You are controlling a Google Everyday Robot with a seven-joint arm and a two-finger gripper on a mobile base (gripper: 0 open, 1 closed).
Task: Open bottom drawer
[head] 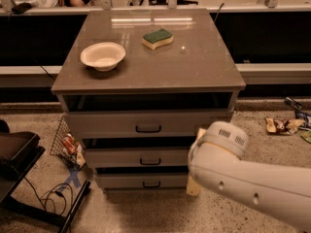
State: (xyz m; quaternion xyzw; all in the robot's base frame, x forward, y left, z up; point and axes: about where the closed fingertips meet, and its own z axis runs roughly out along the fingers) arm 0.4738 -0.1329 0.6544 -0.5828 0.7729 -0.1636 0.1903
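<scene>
The bottom drawer (127,181) is the lowest of three grey fronts in the cabinet, with a small black bar handle (151,184) at its centre. A dark gap shows above its front. My gripper (193,186) hangs low at the cabinet's right front corner, level with this drawer's right end and to the right of the handle. The white arm (243,176) comes in from the lower right and covers most of the gripper.
On the cabinet top (194,67) sit a cream bowl (102,56) and a green-and-yellow sponge (157,38). The middle drawer (126,158) and top drawer (112,124) are above. A wire basket (65,142), a black stand (19,154) with cables lie left; wrappers (279,125) lie right.
</scene>
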